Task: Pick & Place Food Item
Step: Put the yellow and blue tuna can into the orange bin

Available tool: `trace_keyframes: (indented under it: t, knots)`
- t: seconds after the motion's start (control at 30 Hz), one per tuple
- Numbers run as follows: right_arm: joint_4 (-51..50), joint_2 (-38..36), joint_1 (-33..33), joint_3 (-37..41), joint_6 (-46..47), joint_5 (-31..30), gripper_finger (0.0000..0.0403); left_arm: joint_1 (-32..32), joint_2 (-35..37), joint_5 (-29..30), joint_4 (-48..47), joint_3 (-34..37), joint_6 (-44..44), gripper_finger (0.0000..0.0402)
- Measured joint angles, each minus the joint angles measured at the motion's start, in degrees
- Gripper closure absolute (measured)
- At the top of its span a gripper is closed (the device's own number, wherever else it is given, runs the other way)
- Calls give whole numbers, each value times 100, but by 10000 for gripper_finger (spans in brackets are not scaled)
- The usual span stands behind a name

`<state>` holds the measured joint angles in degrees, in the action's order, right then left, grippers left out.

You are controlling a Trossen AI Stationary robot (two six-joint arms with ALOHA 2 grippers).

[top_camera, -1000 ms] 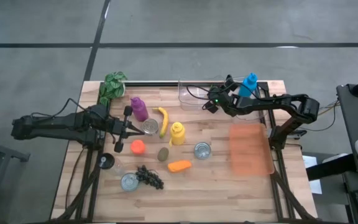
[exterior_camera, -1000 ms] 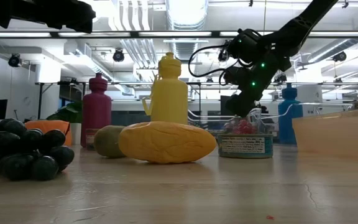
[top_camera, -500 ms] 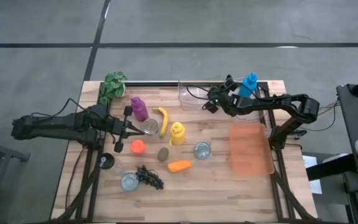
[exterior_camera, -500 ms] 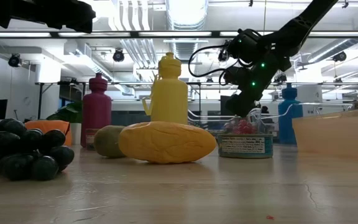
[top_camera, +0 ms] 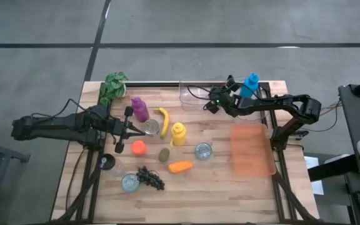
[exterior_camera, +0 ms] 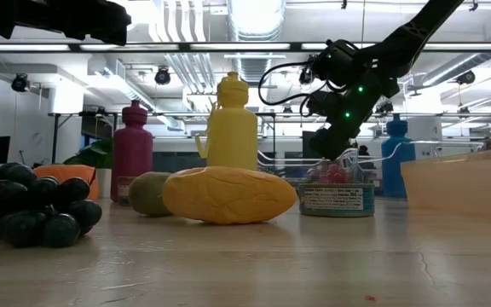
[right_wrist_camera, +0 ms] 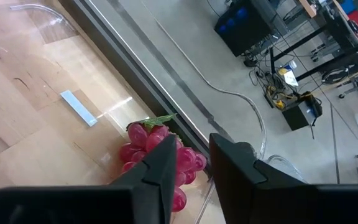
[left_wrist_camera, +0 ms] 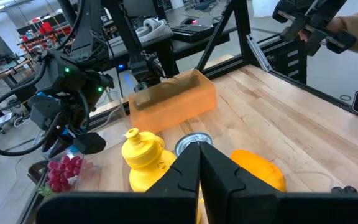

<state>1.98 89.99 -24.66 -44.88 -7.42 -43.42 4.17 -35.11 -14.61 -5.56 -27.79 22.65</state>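
Note:
A bunch of red grapes (right_wrist_camera: 140, 138) with a green stem lies in the clear container (top_camera: 192, 94) at the table's far edge. It also shows in the left wrist view (left_wrist_camera: 64, 174) and, behind a can, in the low view (exterior_camera: 335, 175). My right gripper (right_wrist_camera: 193, 140) slants down right over the bunch, its fingers a narrow gap apart, with a grape showing in the gap. My left gripper (left_wrist_camera: 199, 168) hangs shut above the table's left half, near a can (top_camera: 150, 127), holding nothing. My right gripper comes at the red grapes (right_wrist_camera: 188, 158) slanting down from above. Its fingers (right_wrist_camera: 166, 155) cover the near side of the bunch, and I cannot tell whether they touch it. The bunch rests on the container's floor.
On the wood lie a banana (top_camera: 164, 121), a kiwi (top_camera: 164, 154), a carrot (top_camera: 180, 167), an orange fruit (top_camera: 138, 147) and dark grapes (top_camera: 150, 177). A yellow bottle (top_camera: 178, 133), a purple bottle (top_camera: 139, 109), a blue bottle (top_camera: 250, 84) and cans stand around. An orange bin (top_camera: 252, 150) sits right.

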Motion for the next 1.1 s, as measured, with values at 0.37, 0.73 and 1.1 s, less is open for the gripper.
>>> trace_keyframes:
  t: [0.37, 0.73, 1.1]
  knots:
    - [9, -163, 14, -104, 29, 2, 340, 1, 0, 2, 2, 0, 1, 392]
    - [3, -988, 623, -224, 439, 2, 342, 4, 0, 116, 15, 0, 5, 392]
    - [6, -1585, 2112, -240, 448, 11, 360, 4, 0, 758, 0, 0, -11, 392]
